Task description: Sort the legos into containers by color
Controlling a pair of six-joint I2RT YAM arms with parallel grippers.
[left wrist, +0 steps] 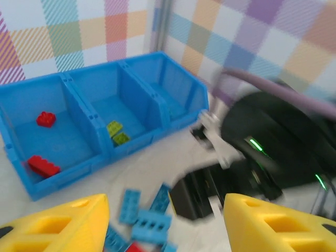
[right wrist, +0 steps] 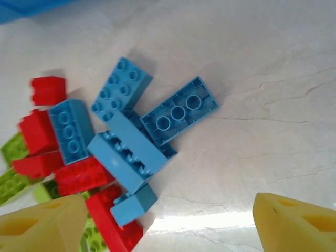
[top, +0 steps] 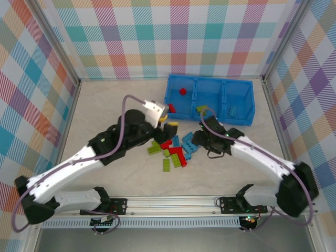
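Frankly, the worry is crowding. My right fingers (right wrist: 169,202) hang spread wide and empty over the heap of bricks (right wrist: 126,155) on the tabletop (right wrist: 273,79), where blue, red and green pieces lie touching and partly stacked. If I close on a blue one, I judge a red neighbour could get pinched along with it. The long blue piece lying on its side could also twist out and scatter the rest. My left fingers (left wrist: 165,206) are likewise open and hold nothing, near the tray (left wrist: 63,178). Seen from above, it has red bricks in its left compartment, green in the middle and a blue one in the right. My right arm (left wrist: 273,136) sits just in front of the left fingers, so a careless reach from either side could knock the two arms together.
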